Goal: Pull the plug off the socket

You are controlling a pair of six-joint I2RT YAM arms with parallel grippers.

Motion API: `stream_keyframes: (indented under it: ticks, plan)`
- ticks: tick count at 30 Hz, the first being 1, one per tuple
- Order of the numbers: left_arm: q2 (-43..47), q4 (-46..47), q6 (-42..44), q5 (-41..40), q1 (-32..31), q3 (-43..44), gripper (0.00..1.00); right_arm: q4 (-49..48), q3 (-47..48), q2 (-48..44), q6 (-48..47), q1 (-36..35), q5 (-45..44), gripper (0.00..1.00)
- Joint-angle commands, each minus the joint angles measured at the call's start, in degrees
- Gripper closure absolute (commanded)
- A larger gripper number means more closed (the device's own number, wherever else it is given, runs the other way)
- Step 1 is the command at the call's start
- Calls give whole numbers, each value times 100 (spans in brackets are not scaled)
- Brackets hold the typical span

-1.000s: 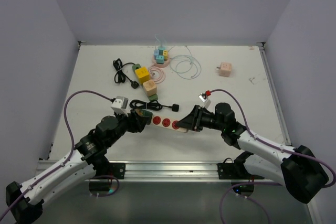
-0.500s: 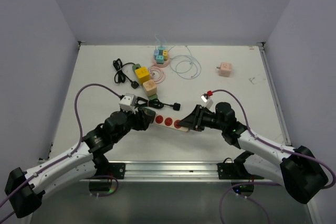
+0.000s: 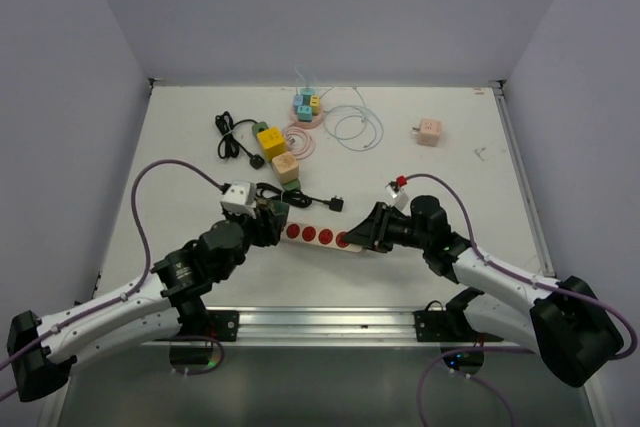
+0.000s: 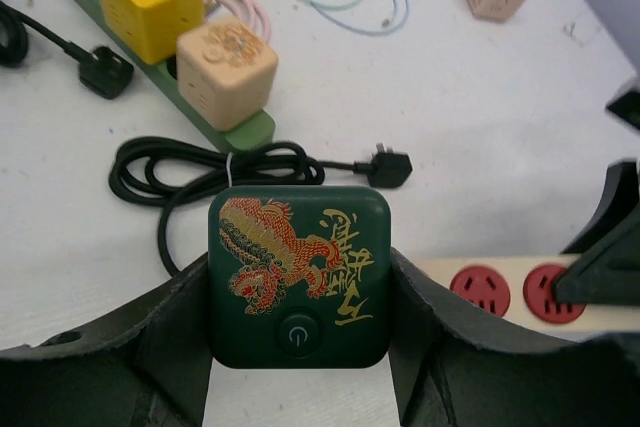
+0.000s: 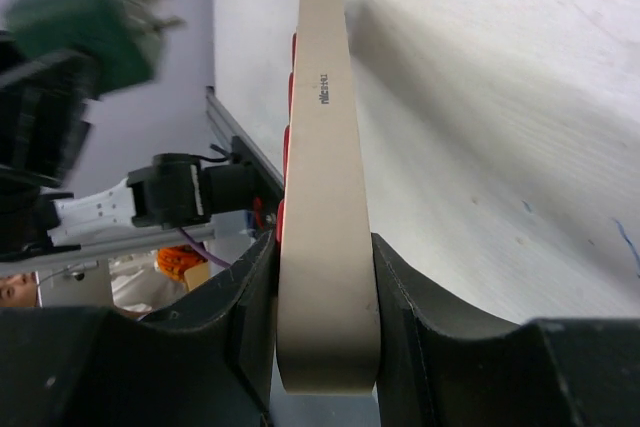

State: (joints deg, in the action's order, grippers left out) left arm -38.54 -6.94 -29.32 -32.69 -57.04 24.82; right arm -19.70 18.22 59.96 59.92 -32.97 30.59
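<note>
Above the table, the beige power strip lies with its long axis left to right, and the right gripper pinches its right end in narrow jaws. The dark green plug cube hangs just off the strip's left end with its prongs free, clamped in the left gripper's wide jaws.

Green plug now off strip

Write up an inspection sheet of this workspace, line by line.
Surface: white table, matte.
Job's things: plug out of the power strip, prongs showing.
Clutter: yellow cube and peach cube on a green strip; pink cube; dish of coloured cubes.
Grippers: left gripper shut on the plug; right gripper shut on the power strip's end.
Cables: black cord coiled; second black cord beside the plug; pale loop.
Surroundings: grey walls; an orange item and other things beyond the table.
</note>
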Motion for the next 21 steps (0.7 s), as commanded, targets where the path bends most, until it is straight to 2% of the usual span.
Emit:
stream_keyframes:
  ticks: [1, 3, 4, 6, 10, 14, 18, 21]
  plan:
    - [637, 237, -39, 321, 736, -64, 100, 327, -178, 42, -86, 150, -378, 100]
    - [751, 368, -47, 1119, 1184, -231, 100, 248, -204, 50, -42, 168, -361, 100]
    - [735, 386, -73, 1289, 1517, -275, 100, 230, -213, 59, -42, 160, -352, 100]
    - [647, 413, -109, 1475, 1704, -293, 100, 108, -231, 120, -33, 159, -299, 100]
    - [576, 378, -135, 1493, 1731, -188, 100, -103, -231, 165, -68, 159, -185, 100]
    - [752, 44, -188, 1309, 1740, 320, 100, 115, -126, 77, -226, -33, -562, 100]
    - [787, -490, -153, 1195, 1740, 917, 100, -427, 32, 708, 45, -481, -1019, 96]
    - [787, -886, -162, 976, 1740, 1428, 98, -1104, 340, 1578, 361, -1069, -1441, 93]
